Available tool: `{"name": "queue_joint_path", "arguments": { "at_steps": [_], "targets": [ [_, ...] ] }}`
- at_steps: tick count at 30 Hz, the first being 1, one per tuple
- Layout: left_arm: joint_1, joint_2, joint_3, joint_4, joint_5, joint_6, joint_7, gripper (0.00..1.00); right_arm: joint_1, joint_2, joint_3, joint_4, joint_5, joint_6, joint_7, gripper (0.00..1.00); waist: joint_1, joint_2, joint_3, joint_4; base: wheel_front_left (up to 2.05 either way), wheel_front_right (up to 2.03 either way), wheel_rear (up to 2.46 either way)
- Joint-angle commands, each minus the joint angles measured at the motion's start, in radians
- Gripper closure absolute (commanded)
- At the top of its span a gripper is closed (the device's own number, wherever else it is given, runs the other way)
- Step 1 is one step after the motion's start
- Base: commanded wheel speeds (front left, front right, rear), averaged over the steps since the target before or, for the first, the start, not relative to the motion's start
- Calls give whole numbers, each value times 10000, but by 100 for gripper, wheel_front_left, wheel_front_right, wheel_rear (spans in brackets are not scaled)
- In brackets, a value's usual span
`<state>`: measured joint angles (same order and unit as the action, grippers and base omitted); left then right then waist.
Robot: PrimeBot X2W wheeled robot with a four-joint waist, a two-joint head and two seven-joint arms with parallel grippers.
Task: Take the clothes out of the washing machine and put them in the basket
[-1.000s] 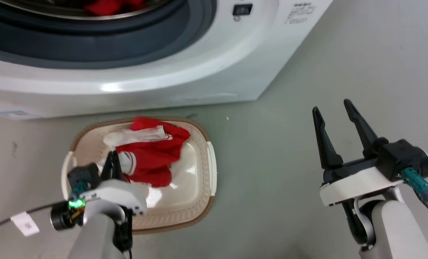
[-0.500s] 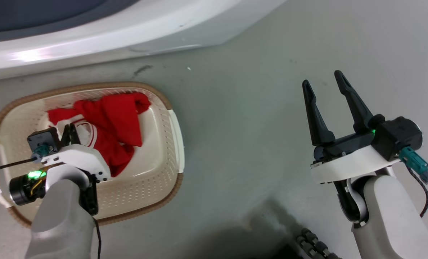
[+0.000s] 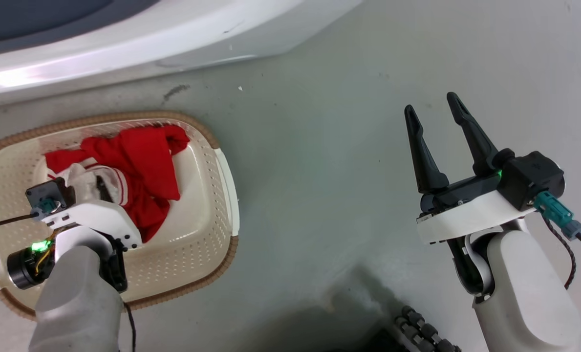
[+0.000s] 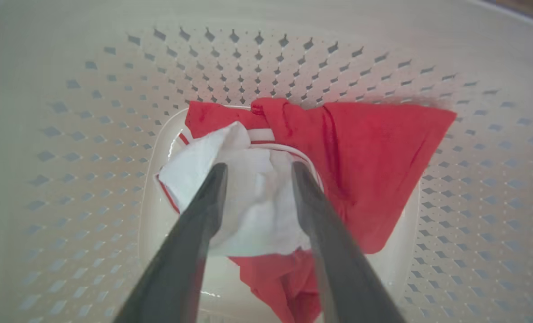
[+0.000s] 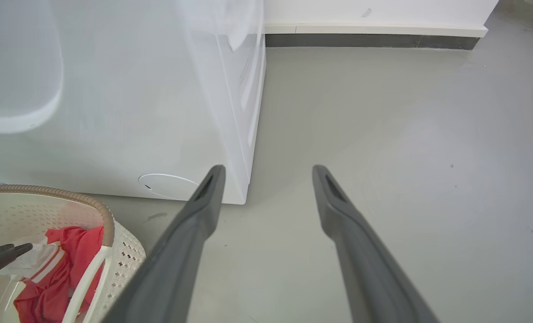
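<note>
Red, white-panelled clothes (image 4: 365, 157) lie crumpled in the cream basket (image 4: 91, 112) under the spread left pincer (image 4: 258, 167).

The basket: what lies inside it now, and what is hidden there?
The clothes, red and white, lie on the bottom of the basket; the left gripper reaches in, fingers open over the white part. The bottom under the clothes is covered.

Washing machine (image 3: 124, 54): cut off by upper edge. Basket (image 3: 192, 239): left end cropped at left edge. Clothes (image 4: 369, 157): white panel partly covered by left claw (image 4: 257, 167).
</note>
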<state>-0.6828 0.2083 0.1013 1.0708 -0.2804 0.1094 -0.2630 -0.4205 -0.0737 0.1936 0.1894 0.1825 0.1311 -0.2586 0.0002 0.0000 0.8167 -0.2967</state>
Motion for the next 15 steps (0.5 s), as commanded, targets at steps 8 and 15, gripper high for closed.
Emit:
{"name": "queue_joint_path", "arguments": {
  "at_steps": [8,15],
  "targets": [
    [1278,-652,325,-1276,171,-270,-25,0,407,-58,-306,202,-371,-7,-58,0,-2,0,-2042,775,0,0,0],
    [2464,-1204,371,-2599,617,-540,-26,0,1080,-51,-717,18,-788,-8,202,0,-2,0,-3331,1504,0,0,0]
  ]
}}
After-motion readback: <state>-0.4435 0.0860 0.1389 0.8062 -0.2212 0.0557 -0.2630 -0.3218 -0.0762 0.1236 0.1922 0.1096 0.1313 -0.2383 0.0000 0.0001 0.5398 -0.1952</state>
